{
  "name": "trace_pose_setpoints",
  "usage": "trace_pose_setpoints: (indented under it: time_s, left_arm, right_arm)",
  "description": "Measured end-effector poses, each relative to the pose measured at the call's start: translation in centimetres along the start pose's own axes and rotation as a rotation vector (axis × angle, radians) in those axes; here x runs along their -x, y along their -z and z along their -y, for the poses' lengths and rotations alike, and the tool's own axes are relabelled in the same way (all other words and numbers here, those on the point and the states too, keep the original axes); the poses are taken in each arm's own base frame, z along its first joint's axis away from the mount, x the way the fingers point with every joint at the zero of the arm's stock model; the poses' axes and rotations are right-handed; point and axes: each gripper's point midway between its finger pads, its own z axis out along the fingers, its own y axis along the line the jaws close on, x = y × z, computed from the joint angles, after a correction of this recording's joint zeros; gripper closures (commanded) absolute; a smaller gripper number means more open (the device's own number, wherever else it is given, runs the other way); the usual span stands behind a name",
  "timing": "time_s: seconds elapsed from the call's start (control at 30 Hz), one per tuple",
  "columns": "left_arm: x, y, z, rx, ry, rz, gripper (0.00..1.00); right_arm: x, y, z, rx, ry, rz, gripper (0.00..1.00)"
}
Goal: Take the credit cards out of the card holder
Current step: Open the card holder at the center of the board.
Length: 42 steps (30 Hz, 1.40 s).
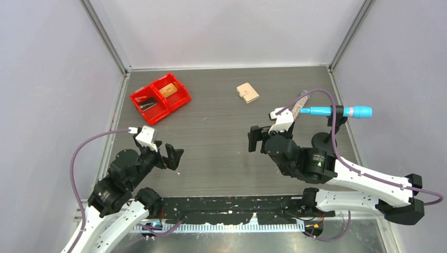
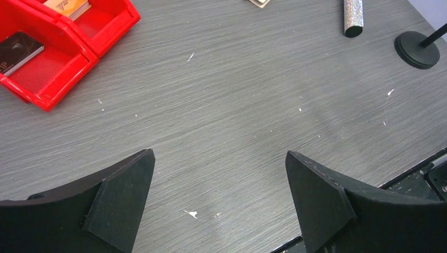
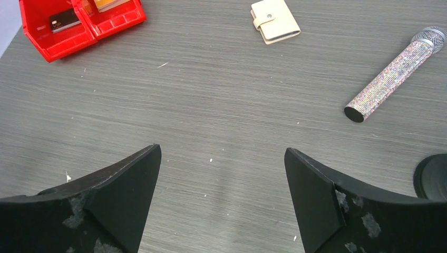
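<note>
Waiting at the start, by the look of it: the left gripper hangs spread wide and empty above the table; the card holder lies closed at the far middle, untouched; the right gripper, nearer it, gapes empty too. The next move calls for a reach and undoing the snap tab.

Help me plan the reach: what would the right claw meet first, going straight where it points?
Probably bare table; the right claw tilts down at it. The card holder lies farther on, slightly right of that line, though depth is unclear.
</note>
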Motion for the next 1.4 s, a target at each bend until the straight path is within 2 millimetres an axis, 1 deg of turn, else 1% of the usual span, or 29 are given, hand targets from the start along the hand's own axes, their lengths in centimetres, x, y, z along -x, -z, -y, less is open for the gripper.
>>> trace_pose_setpoints:
  time_s: [0.3, 0.43, 0.53, 0.63, 0.73, 0.8, 0.83, 0.87, 0.9, 0.93, 0.97, 1.0, 1.03, 1.1, 1.2, 1.37, 1.4]
  left_arm:
    - [0.1, 0.2, 0.0, -0.002, 0.001, 0.010, 0.01]
    - [0.2, 0.2, 0.0, -0.002, 0.002, 0.012, 0.01]
    - [0.2, 0.3, 0.0, -0.001, 0.002, 0.014, 0.01]
    - [0.4, 0.5, -0.2, 0.006, 0.004, 0.028, 0.01]
    - [0.7, 0.7, -0.5, 0.022, 0.007, 0.047, 0.01]
    - [0.9, 0.9, -0.8, 0.038, 0.009, 0.063, 0.01]
    - [1.0, 1.1, -1.0, 0.046, 0.011, 0.071, 0.01]
    - [1.1, 1.2, -1.2, 0.055, 0.012, 0.081, 0.01]
    - [1.3, 1.3, -1.4, 0.066, 0.014, 0.090, 0.01]
    - [1.4, 1.4, -1.6, 0.074, 0.015, 0.098, 0.01]
    - [1.5, 1.6, -1.8, 0.084, 0.017, 0.106, 0.01]
    - [1.6, 1.7, -1.9, 0.093, 0.018, 0.113, 0.01]
    - [1.6, 1.8, -2.1, 0.101, 0.019, 0.118, 0.01]
    - [1.8, 2.0, -2.4, 0.118, 0.022, 0.132, 0.01]
    - [2.1, 2.3, -2.8, 0.132, 0.027, 0.152, 0.01]
    - [2.4, 2.7, -3.0, 0.143, 0.032, 0.174, 0.01]
    - [2.4, 2.7, -3.0, 0.143, 0.032, 0.174, 0.01]
  right_arm:
    - [0.1, 0.0, 0.0, 0.002, 0.003, 0.001, 0.04]
    - [0.4, 0.0, -0.2, 0.009, 0.016, 0.013, 0.04]
    - [1.2, -0.1, -0.5, 0.016, 0.029, 0.038, 0.04]
    - [2.6, -0.5, -1.0, 0.012, 0.058, 0.082, 0.04]
    - [3.6, -1.3, -1.8, -0.002, 0.139, 0.120, 0.03]
    - [4.1, -2.3, -2.4, -0.026, 0.237, 0.142, 0.02]
    - [4.2, -2.9, -2.8, -0.043, 0.294, 0.150, 0.01]
    - [4.1, -3.6, -3.0, -0.057, 0.342, 0.151, 0.03]
    - [4.0, -4.4, -3.2, -0.077, 0.405, 0.146, 0.06]
    - [3.8, -5.4, -3.6, -0.094, 0.465, 0.135, 0.16]
    - [3.5, -6.6, -3.8, -0.113, 0.522, 0.119, 0.20]
    - [3.0, -8.3, -4.3, -0.129, 0.591, 0.092, 0.27]
    - [3.0, -9.0, -4.0, -0.145, 0.605, 0.083, 0.29]
    - [2.1, -11.9, -3.6, -0.170, 0.674, 0.029, 0.37]
    - [1.0, -16.0, -2.6, -0.204, 0.725, -0.039, 0.38]
    - [-2.4, -23.0, -0.5, -0.206, 0.787, -0.183, 0.43]
    - [-3.1, -24.1, -0.2, -0.201, 0.792, -0.206, 0.44]
